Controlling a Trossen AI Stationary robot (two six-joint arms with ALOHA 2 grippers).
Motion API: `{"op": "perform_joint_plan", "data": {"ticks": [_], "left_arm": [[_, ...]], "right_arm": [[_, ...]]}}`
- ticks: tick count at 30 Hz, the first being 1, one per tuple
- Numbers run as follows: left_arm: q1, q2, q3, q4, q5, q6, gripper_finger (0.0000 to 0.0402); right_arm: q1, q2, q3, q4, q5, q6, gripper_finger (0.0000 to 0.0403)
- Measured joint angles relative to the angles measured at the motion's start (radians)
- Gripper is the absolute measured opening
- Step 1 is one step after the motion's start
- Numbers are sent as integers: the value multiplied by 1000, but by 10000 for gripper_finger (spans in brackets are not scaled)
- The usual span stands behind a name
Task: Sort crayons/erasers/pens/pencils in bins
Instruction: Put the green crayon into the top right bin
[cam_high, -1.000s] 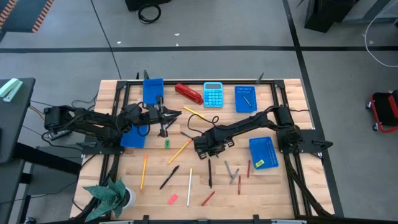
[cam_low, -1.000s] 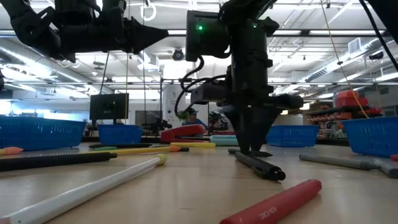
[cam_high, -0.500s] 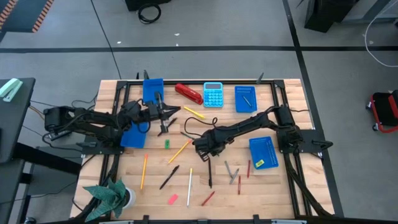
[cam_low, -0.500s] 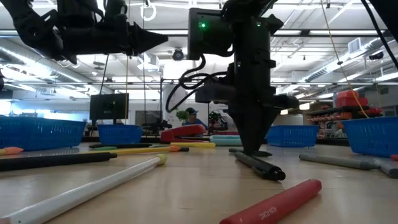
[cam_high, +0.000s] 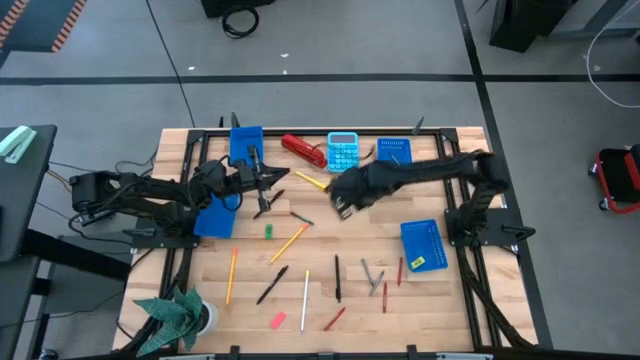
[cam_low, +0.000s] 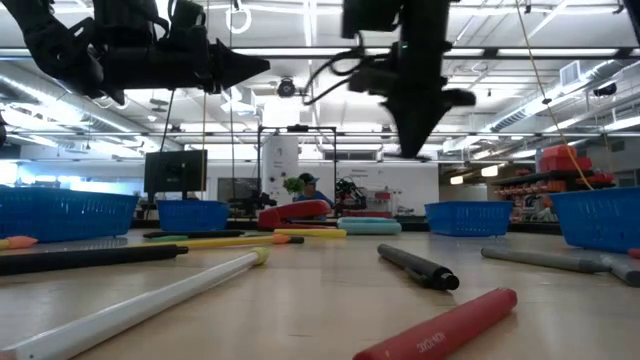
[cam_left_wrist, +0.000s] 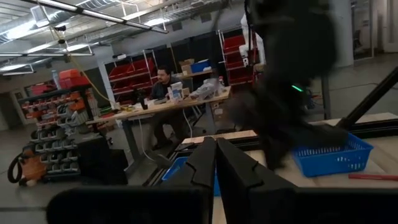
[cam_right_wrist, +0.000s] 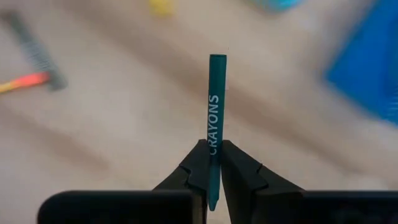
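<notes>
My right gripper (cam_high: 345, 207) hangs above the table's middle, in front of the calculator, shut on a teal crayon (cam_right_wrist: 214, 106) printed "CRAYONS". In the low view it points down, high over the table (cam_low: 412, 150). My left gripper (cam_high: 272, 183) is shut and empty (cam_left_wrist: 216, 155), raised near the far-left bin (cam_high: 245, 143). Pencils (cam_high: 290, 242), pens (cam_high: 337, 278), grey crayons (cam_high: 372, 275) and red crayons (cam_high: 335, 318) lie flat on the table. A green eraser (cam_high: 268, 231) and a pink eraser (cam_high: 279, 320) lie there too. My right gripper pinches the teal crayon between its two fingertips, nearer its pointed end. The crayon lies across the fingers and sticks out well to one side. The fingers point down from above, and the crayon is lifted clear of the table.
Blue bins stand at the left (cam_high: 215, 218), far right (cam_high: 393, 152) and right (cam_high: 422, 246), the last holding a yellow eraser (cam_high: 415, 263). A red stapler (cam_high: 303, 150) and a light-blue calculator (cam_high: 342, 150) sit at the far edge. A paper plant (cam_high: 180, 315) stands at the near left corner.
My right gripper has risen from the table with the teal crayon and has gone toward the far edge and a little to the right. The black pen it stood beside stays flat on the table.
</notes>
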Motion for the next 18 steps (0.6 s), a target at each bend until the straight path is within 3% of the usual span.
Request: {"op": "perform_joint_plan", "data": {"ticks": [6, 12, 18], "left_arm": [[0, 0, 0, 0, 0, 0, 17], [0, 0, 0, 0, 0, 7, 24], [0, 0, 0, -4, 0, 8, 18]], "right_arm": [[-190, -92, 0, -108, 86, -198, 37], [-412, -80, -1, -98, 85, -410, 37], [-560, -73, -84, -87, 41, -484, 37]]}}
